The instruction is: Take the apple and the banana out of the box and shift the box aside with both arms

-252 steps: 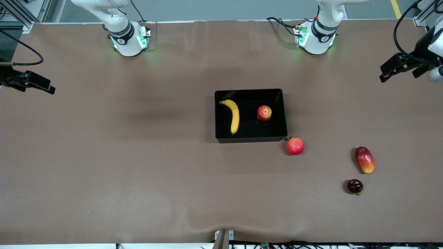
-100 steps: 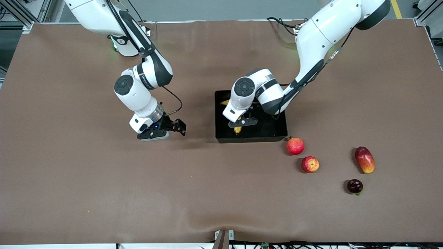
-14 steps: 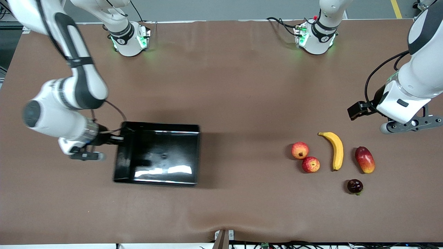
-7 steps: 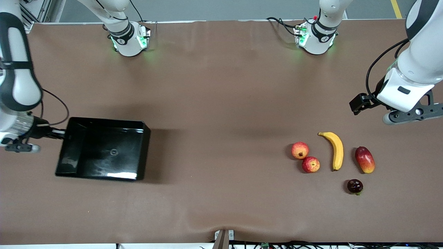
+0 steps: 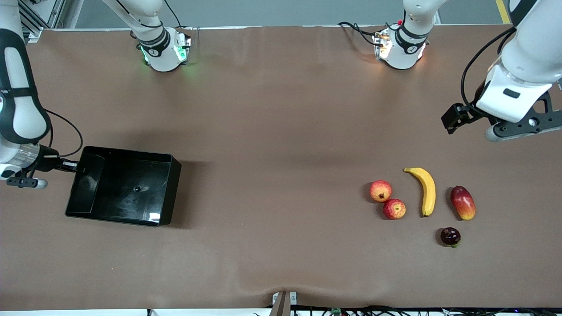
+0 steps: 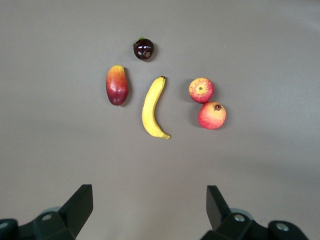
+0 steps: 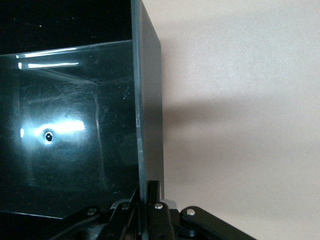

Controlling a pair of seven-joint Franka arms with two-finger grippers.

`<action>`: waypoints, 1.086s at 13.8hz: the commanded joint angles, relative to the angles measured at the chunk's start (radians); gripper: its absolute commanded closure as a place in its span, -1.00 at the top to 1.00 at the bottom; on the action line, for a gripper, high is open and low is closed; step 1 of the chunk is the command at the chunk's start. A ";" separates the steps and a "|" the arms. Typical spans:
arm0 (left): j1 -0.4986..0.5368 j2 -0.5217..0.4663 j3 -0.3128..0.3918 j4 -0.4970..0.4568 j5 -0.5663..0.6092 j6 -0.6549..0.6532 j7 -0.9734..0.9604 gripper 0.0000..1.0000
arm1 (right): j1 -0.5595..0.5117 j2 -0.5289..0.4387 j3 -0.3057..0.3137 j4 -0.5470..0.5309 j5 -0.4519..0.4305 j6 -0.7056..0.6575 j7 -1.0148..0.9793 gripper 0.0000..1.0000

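The black box [image 5: 120,186] is empty and sits at the right arm's end of the table. My right gripper [image 5: 71,166] is shut on the box's end wall [image 7: 149,100], one finger inside and one outside [image 7: 148,192]. I cannot tell whether the box rests on the table. The yellow banana [image 5: 425,191] and the red apple with yellowish patches [image 5: 394,209] lie on the table at the left arm's end. My left gripper [image 5: 522,127] is open and empty, up in the air beside them. In the left wrist view the banana [image 6: 152,107] and apple [image 6: 201,90] lie ahead of its spread fingers [image 6: 149,197].
A red pomegranate [image 5: 380,191] touches the apple. A red-yellow mango [image 5: 462,202] lies beside the banana, and a dark purple fruit [image 5: 450,236] lies nearer the front camera. Brown cloth covers the table between the box and the fruits.
My right gripper has carried the box from the table's middle toward the right arm's end. My left gripper has moved toward the fruits. The banana and the apple have moved from the box to the table.
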 commanded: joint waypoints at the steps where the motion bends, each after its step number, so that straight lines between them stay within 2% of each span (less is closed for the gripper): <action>1: -0.142 -0.087 0.201 -0.012 -0.078 -0.013 0.059 1.00 | -0.035 0.032 0.024 0.023 0.010 0.021 -0.031 -1.00; 3: -0.260 -0.109 0.353 -0.018 -0.107 -0.022 0.114 1.00 | -0.044 0.041 0.024 0.021 0.010 0.021 -0.029 -1.00; 6: -0.426 -0.141 0.543 -0.049 -0.142 -0.030 0.123 1.00 | -0.046 0.054 0.023 0.021 0.010 0.021 -0.026 -1.00; 8: -0.495 -0.153 0.643 -0.058 -0.179 -0.028 0.167 1.00 | -0.046 0.077 0.023 0.020 0.008 0.019 -0.028 -1.00; 11: -0.520 -0.201 0.701 -0.116 -0.219 0.014 0.211 1.00 | -0.046 0.106 0.023 0.018 -0.002 0.012 -0.031 0.15; 13: -0.523 -0.226 0.714 -0.145 -0.221 0.032 0.234 1.00 | -0.044 0.107 0.023 0.020 -0.002 0.013 -0.032 0.21; 14: -0.521 -0.224 0.715 -0.145 -0.221 0.032 0.235 1.00 | -0.044 0.107 0.023 0.020 -0.002 0.013 -0.032 0.34; 15: -0.520 -0.223 0.717 -0.144 -0.221 0.029 0.235 1.00 | -0.044 0.107 0.023 0.021 -0.002 0.013 -0.034 0.57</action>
